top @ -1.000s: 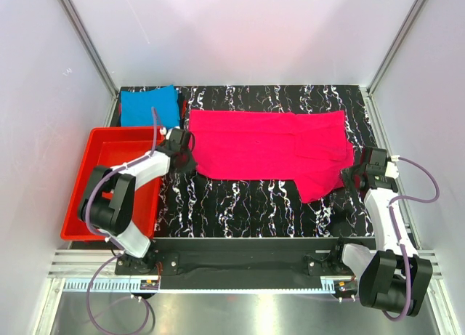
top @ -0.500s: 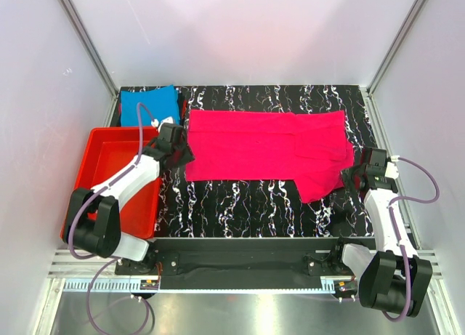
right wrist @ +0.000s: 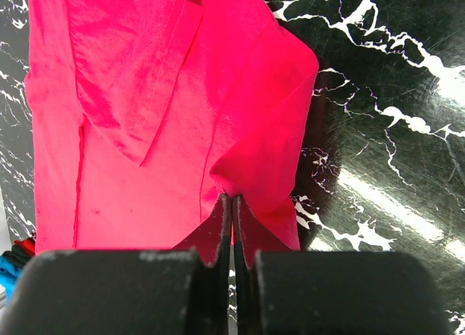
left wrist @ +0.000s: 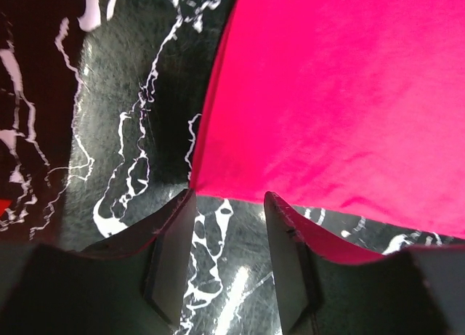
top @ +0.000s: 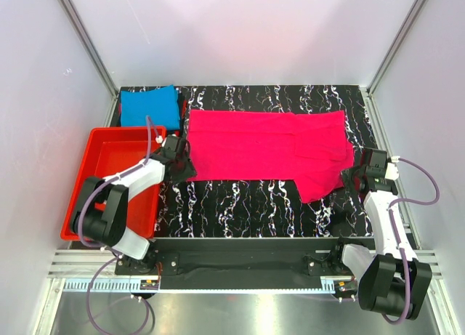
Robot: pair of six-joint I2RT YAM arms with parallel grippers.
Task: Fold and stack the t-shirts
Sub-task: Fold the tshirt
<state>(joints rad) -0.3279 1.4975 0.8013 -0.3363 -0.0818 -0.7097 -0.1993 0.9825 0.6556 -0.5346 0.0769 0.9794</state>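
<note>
From above, the pink t-shirt [top: 269, 147] lies spread flat across the middle of the black marbled table [top: 247, 200], with one flap reaching toward the near edge at its right end. The blue t-shirt [top: 149, 107] sits folded just beyond the pink t-shirt's far-left corner, and the red tray [top: 109, 160] stands to the pink t-shirt's left. The left gripper [top: 182, 163] hovers at the pink t-shirt's near-left corner. That corner, slanted inward a second ago, has been drawn out square, and the left gripper has since backed off a little toward the near side. The right gripper [top: 355, 176] sits at the pink t-shirt's near-right flap, where it was a second ago. In the left wrist view, the left gripper [left wrist: 227, 256] has its fingers [left wrist: 171, 251] spread apart with nothing between them, the corner of the pink t-shirt [left wrist: 349, 95] lying on the table [left wrist: 123, 117] just ahead of the gap. In the right wrist view, the right gripper [right wrist: 233, 222] is closed tight, pinching a puckered fold at the edge of the pink t-shirt [right wrist: 145, 139], which fans out ahead of it
</note>
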